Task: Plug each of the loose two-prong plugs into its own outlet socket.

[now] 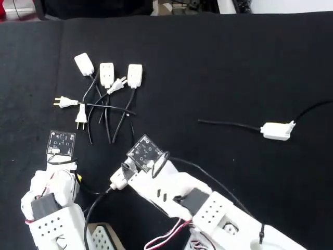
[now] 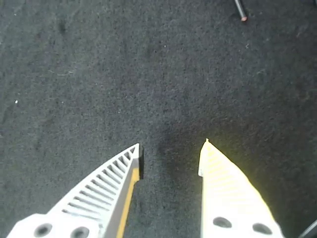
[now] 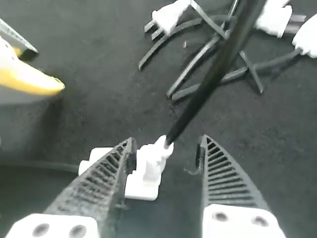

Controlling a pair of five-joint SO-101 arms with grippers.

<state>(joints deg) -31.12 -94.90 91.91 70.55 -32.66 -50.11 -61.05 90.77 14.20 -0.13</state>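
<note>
Black table (image 1: 234, 62), clutter (image 1: 171, 6) beyond far edge

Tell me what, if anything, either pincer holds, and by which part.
Nothing held: left pincer open over table; right pincer open around a plug seated in its socket.

A plug (image 3: 151, 166) stands on a socket block (image 3: 143, 191) on the table (image 1: 208, 62), between the fingers of the right gripper (image 3: 167, 140) and nearer one finger than the other. Its cable (image 3: 218, 64) runs away ahead of that gripper. Farther ahead lie crossed cables (image 1: 106, 112) with three loose plugs (image 1: 80, 117) among them, and beyond those a row of three sockets (image 1: 106, 74). The left gripper (image 2: 172, 145) hangs over bare table to the right gripper's left. A socket (image 1: 276, 130) with a plug in it lies well apart, off to its right.
</note>
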